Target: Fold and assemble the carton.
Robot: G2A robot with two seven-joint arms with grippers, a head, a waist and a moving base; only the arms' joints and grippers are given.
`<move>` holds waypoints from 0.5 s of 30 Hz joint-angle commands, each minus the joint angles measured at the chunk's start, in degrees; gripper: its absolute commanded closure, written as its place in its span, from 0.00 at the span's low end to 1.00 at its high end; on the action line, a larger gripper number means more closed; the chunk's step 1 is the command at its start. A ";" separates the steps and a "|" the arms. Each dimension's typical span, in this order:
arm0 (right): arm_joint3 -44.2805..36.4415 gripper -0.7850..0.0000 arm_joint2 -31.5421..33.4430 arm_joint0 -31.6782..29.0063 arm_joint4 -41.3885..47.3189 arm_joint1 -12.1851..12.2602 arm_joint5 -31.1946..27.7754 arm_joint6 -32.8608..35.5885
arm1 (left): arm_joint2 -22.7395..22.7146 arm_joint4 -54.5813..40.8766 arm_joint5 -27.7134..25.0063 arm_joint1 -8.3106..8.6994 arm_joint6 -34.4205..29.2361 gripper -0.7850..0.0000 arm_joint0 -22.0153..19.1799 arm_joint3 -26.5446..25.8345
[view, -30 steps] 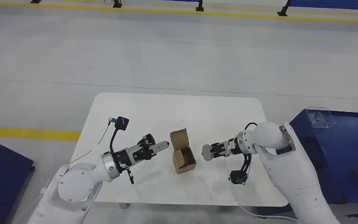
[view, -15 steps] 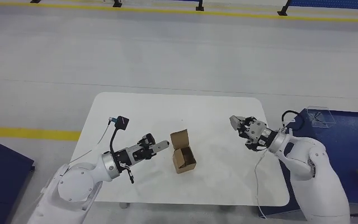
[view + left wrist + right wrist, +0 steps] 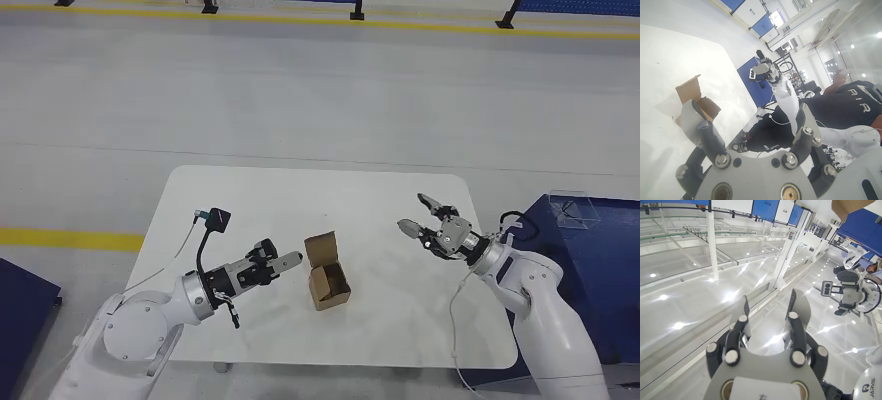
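A small brown carton (image 3: 327, 272) stands on the white table (image 3: 300, 200) with one flap (image 3: 689, 89) raised and its top open. My left gripper (image 3: 290, 260) hovers high just to the carton's left, open, with nothing between its fingers (image 3: 690, 110). My right gripper (image 3: 415, 213) is raised above the table's right part, well apart from the carton, and points up and away. Its jaws stand open and empty in the right wrist view (image 3: 769, 300). That arm's wrist (image 3: 762, 69) is also visible beyond the carton.
A blue bin (image 3: 590, 250) stands off the table's right edge with a clear plastic piece (image 3: 572, 208) on its rim. Another blue panel (image 3: 20, 300) sits low to the left. Bare tabletop lies behind and in front of the carton.
My right gripper has pulled back from beside the carton, moving right and up and turning its fingers upward. The left arm and the carton have not moved.
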 commanded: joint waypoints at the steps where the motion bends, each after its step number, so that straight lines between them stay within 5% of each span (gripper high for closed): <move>1: 0.00 0.07 0.00 0.00 0.00 0.00 0.00 0.00 | 0.00 0.00 0.00 0.00 0.00 0.00 0.00 0.00; 5: -2.16 0.00 0.70 0.37 -5.71 0.22 -3.23 -0.76 | 1.36 4.32 2.73 0.10 -1.66 0.00 -0.47 -0.11; 10: -10.22 0.00 -1.20 0.51 -38.71 1.85 -8.39 2.87 | 9.71 20.53 18.29 -0.53 -3.08 0.00 -5.83 -0.46; 15: -7.44 0.00 -8.65 4.72 -66.54 3.21 -10.68 10.30 | 19.40 32.50 29.61 -2.08 -5.65 0.00 -13.34 5.44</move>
